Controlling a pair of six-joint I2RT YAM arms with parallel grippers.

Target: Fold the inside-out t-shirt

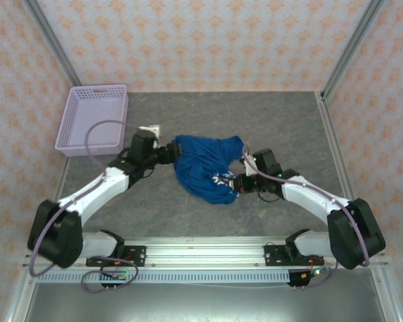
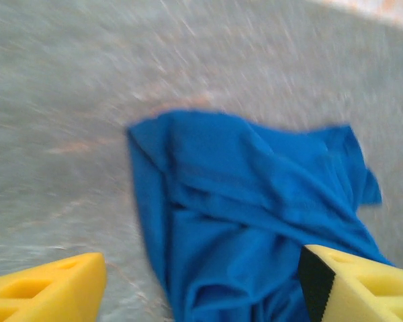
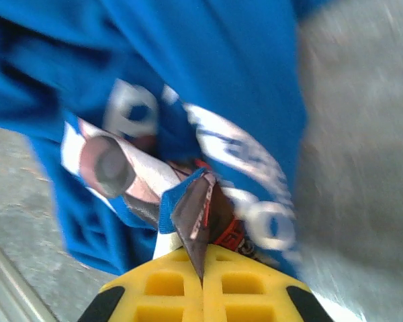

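The inside-out t-shirt (image 1: 205, 168) lies crumpled in the middle of the grey table, royal blue with white lettering (image 3: 255, 168) showing on its near right part. My left gripper (image 1: 170, 153) is at the shirt's left edge. In the left wrist view its yellow fingers (image 2: 47, 292) stand wide apart, open, with blue folds (image 2: 255, 201) just ahead of and between them. My right gripper (image 1: 239, 184) is at the shirt's near right edge. It (image 3: 203, 265) is shut, and a fold of printed fabric (image 3: 198, 208) is pinched between its jaws.
A lavender mesh basket (image 1: 94, 118) stands at the back left. A small white part is mounted on the left gripper. Metal frame posts (image 1: 50, 40) and papered walls bound the table. A metal rail (image 1: 201, 251) runs along the near edge.
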